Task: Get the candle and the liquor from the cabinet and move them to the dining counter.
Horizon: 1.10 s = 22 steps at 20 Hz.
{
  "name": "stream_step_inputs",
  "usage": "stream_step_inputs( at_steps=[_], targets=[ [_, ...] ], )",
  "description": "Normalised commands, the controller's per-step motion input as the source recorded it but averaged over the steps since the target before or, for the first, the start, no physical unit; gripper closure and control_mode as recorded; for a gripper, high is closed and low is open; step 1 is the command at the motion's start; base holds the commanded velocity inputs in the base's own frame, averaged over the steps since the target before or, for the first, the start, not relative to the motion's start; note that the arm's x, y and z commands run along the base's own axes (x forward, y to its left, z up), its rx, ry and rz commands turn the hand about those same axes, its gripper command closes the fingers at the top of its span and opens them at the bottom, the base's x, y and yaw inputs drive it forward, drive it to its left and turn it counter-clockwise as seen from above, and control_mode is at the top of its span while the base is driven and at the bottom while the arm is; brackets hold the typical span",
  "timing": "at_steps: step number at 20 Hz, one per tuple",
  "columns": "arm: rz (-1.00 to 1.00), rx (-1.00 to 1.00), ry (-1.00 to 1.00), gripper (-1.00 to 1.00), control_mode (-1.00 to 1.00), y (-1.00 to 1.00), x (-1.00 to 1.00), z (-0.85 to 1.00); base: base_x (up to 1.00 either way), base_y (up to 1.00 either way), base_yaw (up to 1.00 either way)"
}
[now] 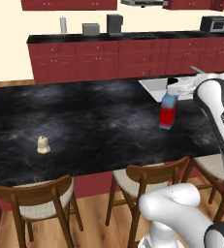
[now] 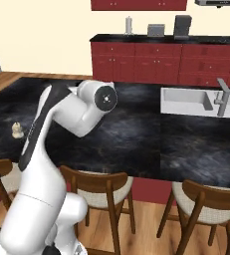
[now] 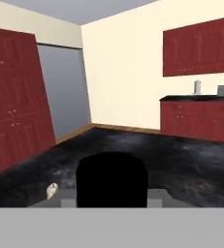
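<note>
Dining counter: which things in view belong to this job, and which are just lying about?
Job:
- candle, standing on the dining counter
- liquor, held in the tool above the counter

Lying about:
- sink
- stools
- back-counter appliances

The counter (image 1: 84, 121) has a black top with grey-white marbling over a dark red base. The candle (image 1: 43, 145), near the counter's front left edge, is cream-white. The liquor (image 1: 168, 110), near the right end by the sink, is blue above with a wide red band and a black cap. The sink (image 2: 186, 102) is pale grey-white with a grey tap (image 2: 222, 97). The stools (image 1: 142, 181) are brown wood with cream seats. The far cabinets (image 1: 99, 60) are dark red under a black top. The walls (image 3: 123, 72) are cream, the floor (image 1: 99, 223) light wood.
</note>
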Motion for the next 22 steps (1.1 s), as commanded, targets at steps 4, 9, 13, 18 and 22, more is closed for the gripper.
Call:
stream_step_inputs(
  at_steps=[4, 9, 13, 18, 22],
  targets=[
    [0.17, 0.0, 0.0, 1.0, -1.0, 0.0, 0.76, -0.61, 0.0, 0.0, 0.0],
    [0.14, 0.0, 0.04, 1.0, -1.0, 0.0, 0.49, -0.58, 0.0, 0.0, 0.0],
    [0.15, 0.0, 0.08, 1.0, -1.0, 0.0, 0.45, -0.65, 0.0, 0.0, 0.0],
    [0.15, 0.0, 0.06, 1.0, -1.0, 0.0, 0.4, -0.69, 0.0, 0.0, 0.0],
    [0.13, 0.0, 0.02, 1.0, -1.0, -0.03, 0.4, -0.55, 0.0, 0.0, 0.0]
  ],
)
